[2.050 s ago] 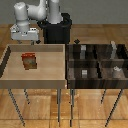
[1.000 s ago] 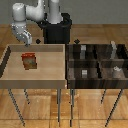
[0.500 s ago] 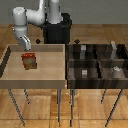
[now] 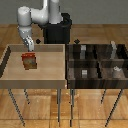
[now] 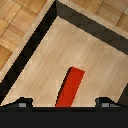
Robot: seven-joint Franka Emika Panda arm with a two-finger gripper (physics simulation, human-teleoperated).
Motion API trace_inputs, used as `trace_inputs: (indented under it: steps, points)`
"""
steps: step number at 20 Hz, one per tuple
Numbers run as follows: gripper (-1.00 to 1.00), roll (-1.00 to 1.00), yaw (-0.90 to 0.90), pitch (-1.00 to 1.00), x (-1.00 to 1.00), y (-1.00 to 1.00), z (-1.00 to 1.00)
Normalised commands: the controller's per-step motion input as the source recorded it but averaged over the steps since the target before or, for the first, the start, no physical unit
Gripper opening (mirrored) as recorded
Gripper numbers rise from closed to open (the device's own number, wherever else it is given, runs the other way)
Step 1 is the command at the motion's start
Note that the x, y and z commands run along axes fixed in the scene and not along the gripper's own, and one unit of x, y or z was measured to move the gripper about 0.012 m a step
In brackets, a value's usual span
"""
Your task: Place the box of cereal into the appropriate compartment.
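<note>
The box of cereal (image 4: 30,61) is small and red-orange with a tan patch. It stands upright in the light wooden tray (image 4: 35,84) on the exterior view's left. In the wrist view the box of cereal (image 5: 70,86) shows as a narrow red strip on the tray floor. My gripper (image 4: 29,49) hangs just above the box, open and holding nothing. Its two fingertips (image 5: 23,103) sit far apart, one on each side of the box, in the wrist view.
A dark tray with several compartments (image 4: 96,62) stands on the exterior view's right, holding small grey blocks (image 4: 85,73). The wooden tray's raised dark walls (image 5: 80,19) surround the box. Both trays rest on thin-legged stands over a wooden floor.
The arm has come down. My gripper went from above the tray's back edge to just over the box. The box has not moved.
</note>
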Motion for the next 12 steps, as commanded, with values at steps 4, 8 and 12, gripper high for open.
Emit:
trace_inputs:
  steps: [4, 8, 12]
  points:
    - [1.00, 0.00, 0.00, 0.00, 0.00, 0.00, 0.00]
    - [1.00, 0.00, 0.00, 0.00, -0.08, -0.50, 0.00]
    - [1.00, 0.00, 0.00, 0.00, -0.25, 0.00, 0.00]
